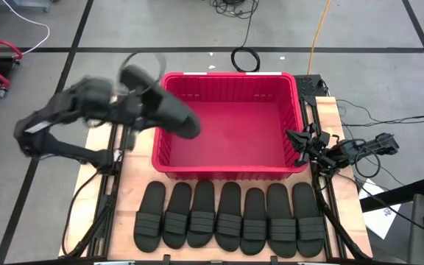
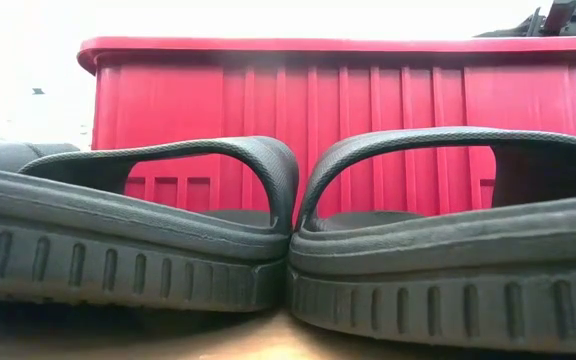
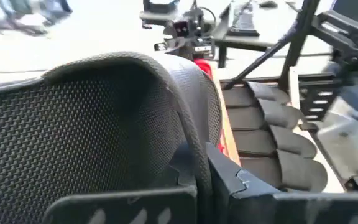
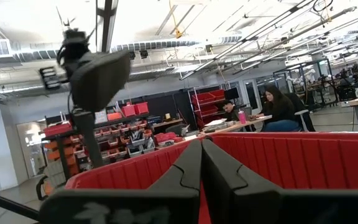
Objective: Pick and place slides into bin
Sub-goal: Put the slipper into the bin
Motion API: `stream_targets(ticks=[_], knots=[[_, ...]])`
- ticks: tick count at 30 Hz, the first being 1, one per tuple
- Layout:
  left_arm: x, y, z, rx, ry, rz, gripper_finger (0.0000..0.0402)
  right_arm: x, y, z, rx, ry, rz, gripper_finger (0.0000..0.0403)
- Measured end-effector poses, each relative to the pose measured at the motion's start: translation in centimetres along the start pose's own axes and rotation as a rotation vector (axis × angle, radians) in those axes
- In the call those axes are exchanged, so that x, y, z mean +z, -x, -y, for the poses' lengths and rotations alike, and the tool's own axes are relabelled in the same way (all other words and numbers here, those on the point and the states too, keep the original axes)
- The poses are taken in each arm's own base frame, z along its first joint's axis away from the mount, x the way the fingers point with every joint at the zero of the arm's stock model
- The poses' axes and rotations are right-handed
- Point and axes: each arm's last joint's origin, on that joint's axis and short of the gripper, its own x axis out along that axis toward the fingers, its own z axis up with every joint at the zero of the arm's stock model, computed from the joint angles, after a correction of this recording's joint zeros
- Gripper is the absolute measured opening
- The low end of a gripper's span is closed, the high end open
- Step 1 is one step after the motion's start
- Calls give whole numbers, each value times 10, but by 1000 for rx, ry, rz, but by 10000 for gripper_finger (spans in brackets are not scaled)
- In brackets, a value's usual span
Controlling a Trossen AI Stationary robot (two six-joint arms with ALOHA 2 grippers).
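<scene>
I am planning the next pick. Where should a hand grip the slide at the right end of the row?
Take the rightmost slide by its strap, coming from above: it lies flat, sole down, against its neighbour, and the strap arches open.

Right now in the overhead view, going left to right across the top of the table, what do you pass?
Left arm's end effector holding a slide over the bin's left rim → bin → right end effector at the bin's right wall. Seven slides sit in a row in front of the bin.
</scene>
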Motion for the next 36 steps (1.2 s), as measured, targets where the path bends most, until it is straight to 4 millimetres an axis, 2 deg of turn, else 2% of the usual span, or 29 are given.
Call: stream_targets(ticks=[4,8,13,18,25,32,36], knots=[[9,-30,-36,-193,20,-38,0,0,0,0,0,0,0,0],[-6,-64,-64,-346,77,-209,0,0,0,0,0,1,0,0],[-28,-95,-93,-398,90,-441,0,-1,0,0,0,8,-4,0],[-41,-123,-121,-405,54,-530,0,-1,0,0,0,8,-5,0],[-56,-141,-130,-493,33,-610,0,-1,0,0,1,10,-6,0],[-69,-145,-134,-519,70,-634,0,-1,0,0,1,15,-8,0],[-87,-149,-135,-555,133,-666,0,-1,0,0,1,16,-8,0]])
